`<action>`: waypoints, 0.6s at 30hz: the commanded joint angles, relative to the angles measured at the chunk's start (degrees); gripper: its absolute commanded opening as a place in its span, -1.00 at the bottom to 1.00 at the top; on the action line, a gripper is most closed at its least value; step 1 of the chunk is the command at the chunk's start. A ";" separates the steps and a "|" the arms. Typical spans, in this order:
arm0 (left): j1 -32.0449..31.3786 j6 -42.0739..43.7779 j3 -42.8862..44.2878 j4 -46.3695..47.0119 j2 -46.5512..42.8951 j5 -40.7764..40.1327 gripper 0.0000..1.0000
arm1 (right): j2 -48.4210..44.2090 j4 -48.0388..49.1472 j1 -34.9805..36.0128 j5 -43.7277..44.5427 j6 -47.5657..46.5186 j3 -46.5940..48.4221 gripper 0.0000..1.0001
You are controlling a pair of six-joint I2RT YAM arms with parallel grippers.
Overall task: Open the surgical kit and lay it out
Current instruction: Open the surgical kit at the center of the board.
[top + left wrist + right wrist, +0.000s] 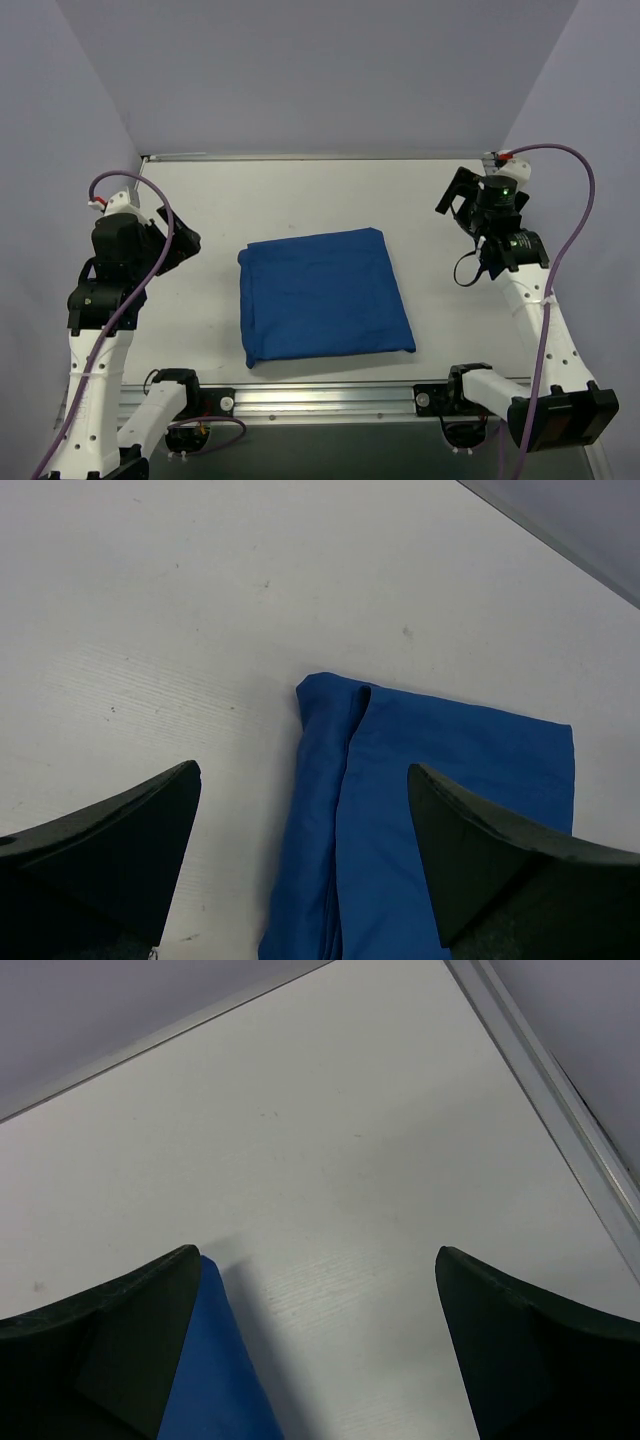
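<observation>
Left gripper (183, 243): jaws spread wide, holding nothing, angled inward. Right gripper (456, 202): jaws spread wide, holding nothing.

There is one folded blue cloth (325, 297) on one white table (300, 190). Two robot arms stand by it: one left arm (108, 300) and one right arm (528, 285).

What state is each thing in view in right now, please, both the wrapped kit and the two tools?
blue cloth wrap: folded closed, lying flat on the table, not yet opened, nothing touching it.
left tool: open, empty, above the wrap's left edge, clear of it.
right tool: open, empty, off to the wrap's right, clear of it.
</observation>
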 commanded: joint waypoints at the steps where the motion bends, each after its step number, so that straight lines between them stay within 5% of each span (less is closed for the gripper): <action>1: 0.06 0.66 -0.09 0.10 -0.61 0.81 0.87 | -2.47 1.57 0.13 -0.66 -0.12 0.84 1.00; 6: 0.06 0.66 -1.23 -0.17 -0.70 1.77 0.87 | -3.18 0.27 0.13 0.84 0.58 -0.13 1.00; 12: 0.06 0.66 -4.04 -0.60 -0.70 3.44 0.87 | 0.25 0.51 2.22 -8.90 0.23 1.01 1.00; 18: 0.06 1.19 -5.19 -4.37 -0.79 3.97 0.87 | 12.45 0.70 28.73 1.34 0.93 8.29 1.00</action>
